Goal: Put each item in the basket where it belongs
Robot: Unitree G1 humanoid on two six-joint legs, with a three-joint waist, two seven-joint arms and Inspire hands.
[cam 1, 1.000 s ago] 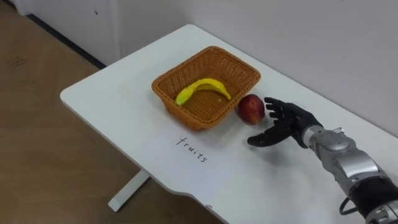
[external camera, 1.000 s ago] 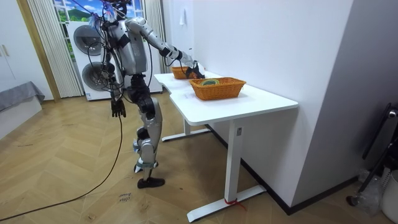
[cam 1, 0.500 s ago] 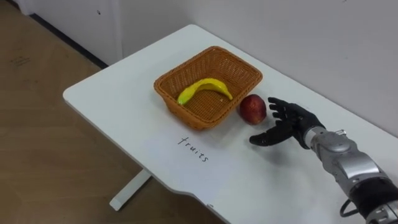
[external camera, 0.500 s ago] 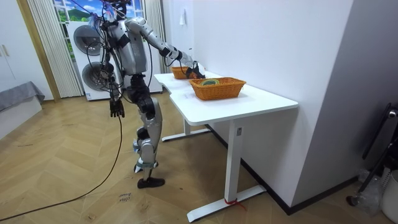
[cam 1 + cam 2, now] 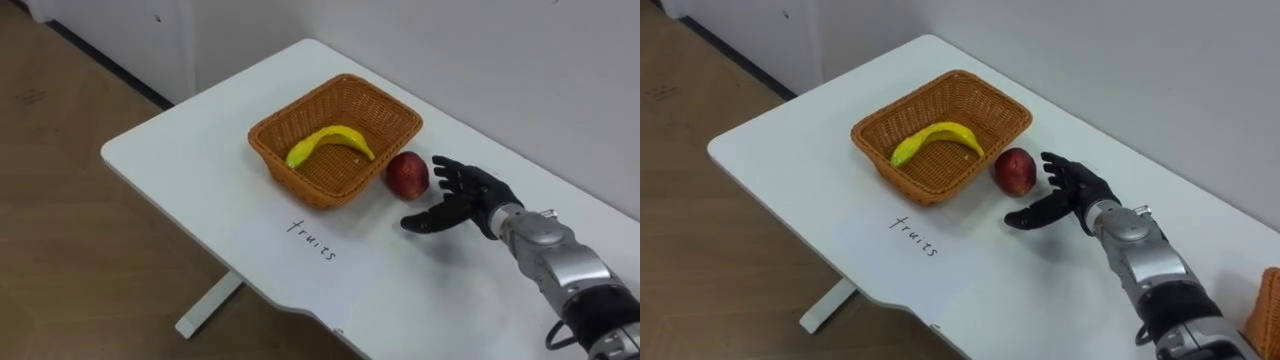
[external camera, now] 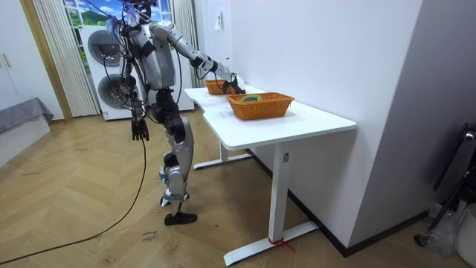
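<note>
A wicker fruit basket (image 5: 395,108) (image 5: 862,133) stands on the white table (image 5: 200,150), with a yellow banana (image 5: 330,142) (image 5: 933,137) lying inside it. A red apple (image 5: 407,175) (image 5: 1015,171) rests on the table against the basket's right side. My right hand (image 5: 462,195) (image 5: 1070,190) is open just right of the apple, fingers spread toward it, a small gap between them. In the room view I stand at the table's end with my right arm stretched over it, and my left hand (image 6: 139,130) hangs at my side. A second wicker basket (image 6: 260,105) holds coloured items.
The word "fruits" (image 5: 309,240) is written on the table in front of the basket. The table edge runs close along the left and front. A wall lies behind the table. A washing machine (image 6: 104,48) stands behind me in the room view.
The eye view has shifted slightly, a camera move. My right hand stays beside the apple in nearly the same pose.
</note>
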